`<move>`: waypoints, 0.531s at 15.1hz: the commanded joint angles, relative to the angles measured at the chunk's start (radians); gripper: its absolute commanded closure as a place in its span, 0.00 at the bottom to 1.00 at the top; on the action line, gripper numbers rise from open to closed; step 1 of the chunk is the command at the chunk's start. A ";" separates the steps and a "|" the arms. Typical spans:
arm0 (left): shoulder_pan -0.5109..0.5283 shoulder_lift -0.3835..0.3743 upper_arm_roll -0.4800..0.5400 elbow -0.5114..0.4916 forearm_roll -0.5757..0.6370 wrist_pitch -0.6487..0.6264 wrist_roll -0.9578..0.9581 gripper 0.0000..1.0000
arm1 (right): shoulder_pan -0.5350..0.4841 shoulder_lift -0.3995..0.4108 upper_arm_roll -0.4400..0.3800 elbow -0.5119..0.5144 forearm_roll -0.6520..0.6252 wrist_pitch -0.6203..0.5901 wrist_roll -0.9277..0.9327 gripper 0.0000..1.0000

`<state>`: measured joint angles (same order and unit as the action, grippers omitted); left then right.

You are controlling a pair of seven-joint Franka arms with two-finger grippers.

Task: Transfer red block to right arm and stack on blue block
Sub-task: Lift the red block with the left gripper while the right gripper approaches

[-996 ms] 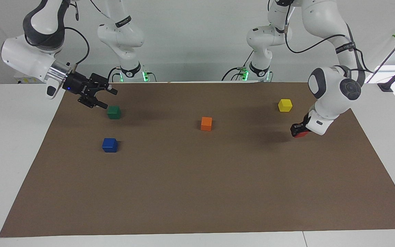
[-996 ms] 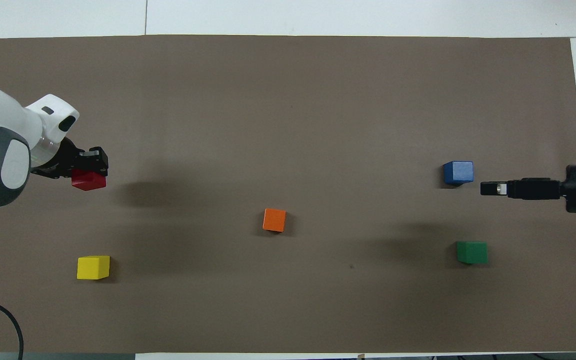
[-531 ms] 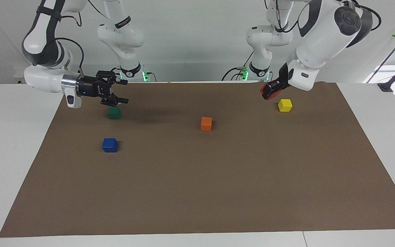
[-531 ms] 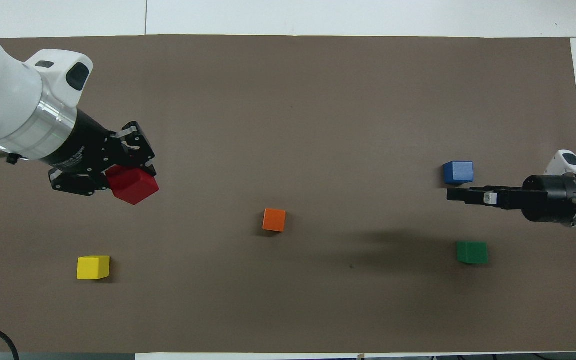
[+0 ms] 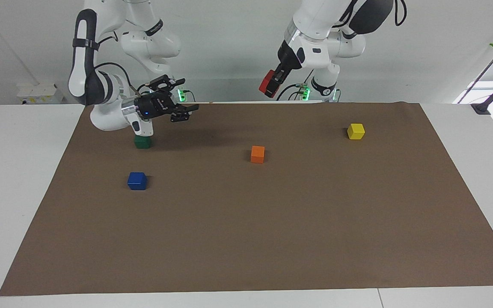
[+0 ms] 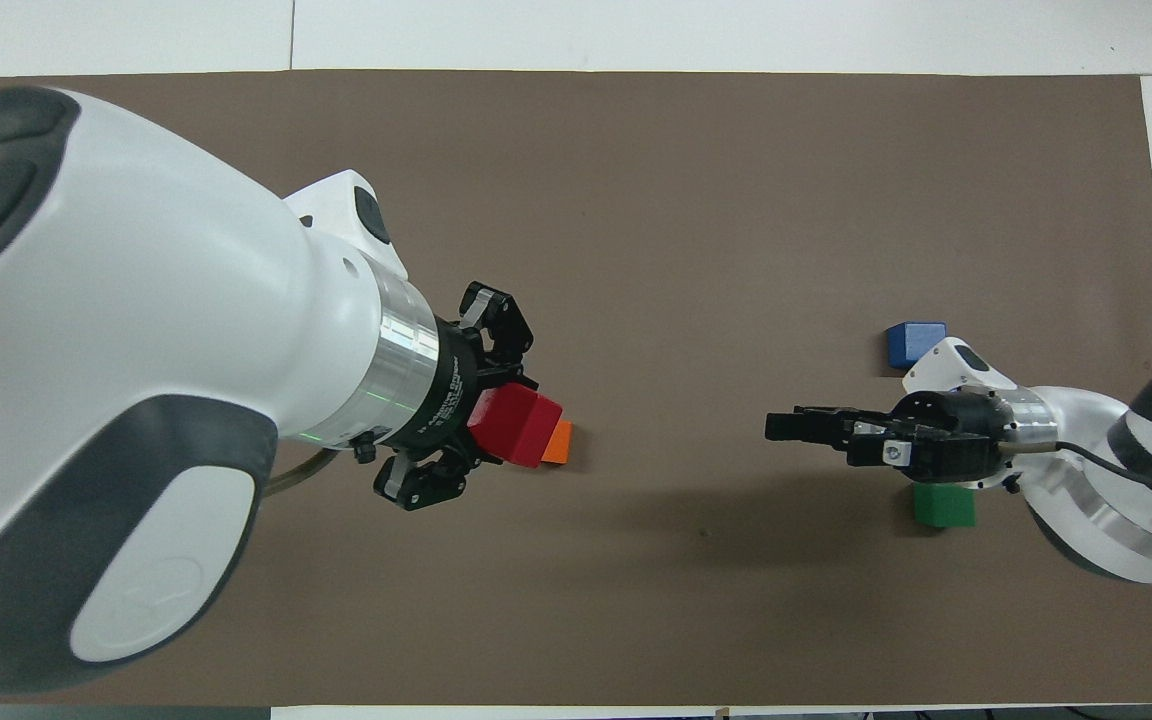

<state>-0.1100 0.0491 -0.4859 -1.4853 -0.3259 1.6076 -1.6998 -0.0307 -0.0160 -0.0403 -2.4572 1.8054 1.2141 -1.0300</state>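
Observation:
My left gripper (image 5: 271,85) is shut on the red block (image 5: 267,84) and holds it high over the middle of the brown mat. In the overhead view the left gripper (image 6: 471,408) and the red block (image 6: 519,427) cover part of the orange cube. My right gripper (image 5: 185,100), with its blue light, is open and empty in the air, pointing toward the left gripper. In the overhead view the right gripper (image 6: 778,425) is a clear gap away from the red block. The blue block (image 5: 137,180) sits on the mat at the right arm's end (image 6: 914,342).
A green cube (image 5: 142,141) lies under the right arm's wrist, nearer to the robots than the blue block (image 6: 944,507). An orange cube (image 5: 257,154) sits mid-mat (image 6: 559,443). A yellow cube (image 5: 356,131) sits at the left arm's end. The brown mat (image 5: 272,235) covers the table.
The left gripper lifted the red block off the mat and carried it high toward the middle. The right gripper rose and moved toward the middle, turning to point at the left gripper.

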 commanded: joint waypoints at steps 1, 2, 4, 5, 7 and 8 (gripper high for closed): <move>0.001 -0.054 0.018 -0.107 -0.074 0.136 -0.129 1.00 | 0.066 0.082 -0.001 -0.023 0.106 -0.112 -0.114 0.00; 0.010 -0.054 0.018 -0.110 -0.112 0.144 -0.127 1.00 | 0.099 0.102 -0.001 -0.032 0.133 -0.138 -0.155 0.00; 0.013 -0.054 0.021 -0.110 -0.153 0.155 -0.127 1.00 | 0.170 0.143 -0.001 -0.040 0.210 -0.206 -0.205 0.00; 0.010 -0.057 0.021 -0.116 -0.153 0.158 -0.127 1.00 | 0.192 0.160 -0.001 -0.039 0.227 -0.224 -0.217 0.00; 0.001 -0.074 0.021 -0.145 -0.153 0.172 -0.126 1.00 | 0.239 0.183 -0.001 -0.034 0.288 -0.261 -0.223 0.00; 0.001 -0.081 0.020 -0.161 -0.153 0.181 -0.126 1.00 | 0.264 0.204 -0.001 -0.031 0.319 -0.275 -0.223 0.00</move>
<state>-0.1095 0.0283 -0.4714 -1.5715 -0.4499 1.7503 -1.8144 0.1984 0.1594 -0.0388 -2.4893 2.0658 0.9788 -1.2345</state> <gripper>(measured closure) 0.458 0.000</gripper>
